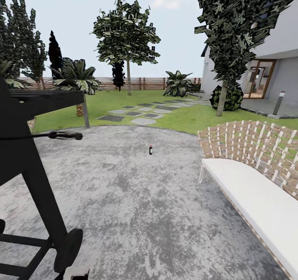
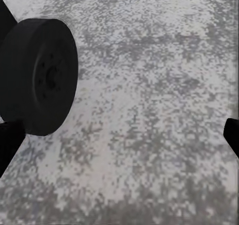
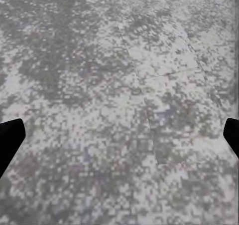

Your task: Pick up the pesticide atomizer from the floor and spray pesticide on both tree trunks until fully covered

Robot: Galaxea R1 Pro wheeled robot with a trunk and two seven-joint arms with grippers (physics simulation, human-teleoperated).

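Black wheel (image 2: 42, 75) nearest, atomizer (image 1: 150, 149) (tiny) upright on paving (image 1: 136, 205).

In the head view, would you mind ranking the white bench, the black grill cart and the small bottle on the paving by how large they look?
1. Black grill cart and white bench: too alike to rank, both near the camera.
2. Small bottle: tiniest, but farther away.

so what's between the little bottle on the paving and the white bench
Nothing: in the head view only bare mottled grey paving lies between the small atomizer and the white bench.
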